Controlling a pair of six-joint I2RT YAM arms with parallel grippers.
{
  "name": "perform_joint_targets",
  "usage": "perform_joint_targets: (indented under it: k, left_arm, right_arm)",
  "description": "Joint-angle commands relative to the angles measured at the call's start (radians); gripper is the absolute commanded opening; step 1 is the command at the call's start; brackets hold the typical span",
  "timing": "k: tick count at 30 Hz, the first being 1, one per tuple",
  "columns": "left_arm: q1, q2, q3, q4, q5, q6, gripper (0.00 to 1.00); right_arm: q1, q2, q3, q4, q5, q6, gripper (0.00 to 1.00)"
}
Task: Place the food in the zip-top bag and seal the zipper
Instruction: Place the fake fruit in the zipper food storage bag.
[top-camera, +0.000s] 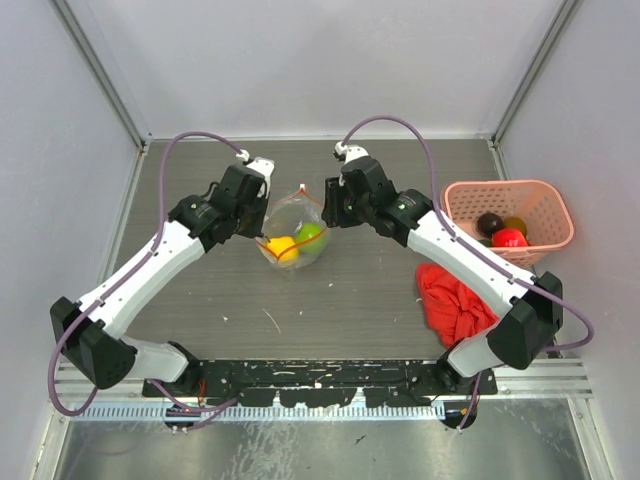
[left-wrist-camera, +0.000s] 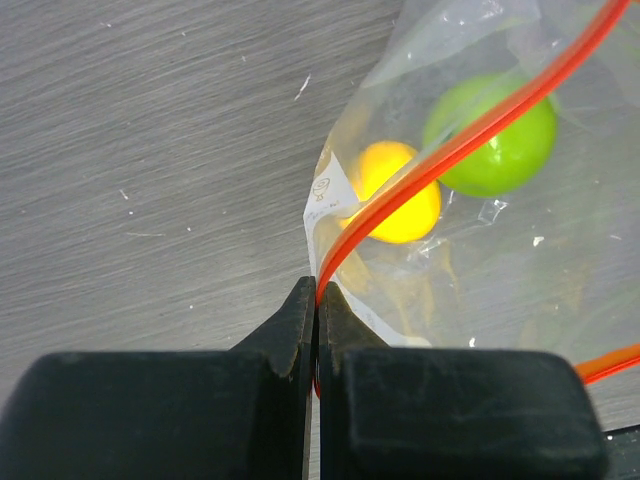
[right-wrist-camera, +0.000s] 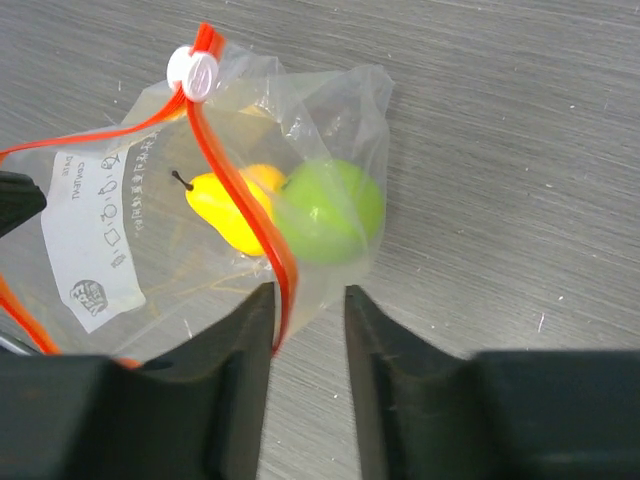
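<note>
In zip-top bag (top-camera: 290, 212): yellow fruit (top-camera: 283, 247), green fruit (top-camera: 311, 237) (zipper (left-wrist-camera: 450, 150) in left tool (left-wrist-camera: 317, 300))

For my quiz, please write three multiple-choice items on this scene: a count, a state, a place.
1. How many fruits are in the bag? A one B four C two
2. The left hand is: A shut on the zipper B wide open C shut on a fruit
3. Where is the red fruit? A in the bag B in the basket C in the left hand
Key: C, a yellow fruit and a green fruit show; A, the strip is pinched in it; B, it lies inside the basket.
</note>
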Motion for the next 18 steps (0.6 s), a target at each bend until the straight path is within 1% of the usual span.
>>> perform_joint_targets:
  k: [1,5,8,14,18]
  left_arm:
    - [0.005,-0.052,-0.004,0.066,0.041,0.02,0.0]
    - [0.004,-0.059,-0.01,0.068,0.058,0.02,0.0]
    - [0.003,-0.064,-0.014,0.072,0.074,0.02,0.0]
    - [0.003,-0.066,-0.016,0.074,0.092,0.019,0.0]
    - [0.003,-0.068,-0.016,0.073,0.094,0.017,0.0]
  right_arm:
    - [-0.016,-0.031,0.086,-0.035,-0.023,-0.04,0.47]
    - [-0.067,-0.054,0.168,-0.15,-0.01,-0.08,0.61]
    - [-0.127,-0.093,0.181,-0.201,-0.008,-0.1,0.7]
    - [-0.349,-0.183,0.111,-0.254,-0.005,-0.116,0.9]
    - [-0.476,-0.196,0.079,-0.275,0.008,-0.136,0.97]
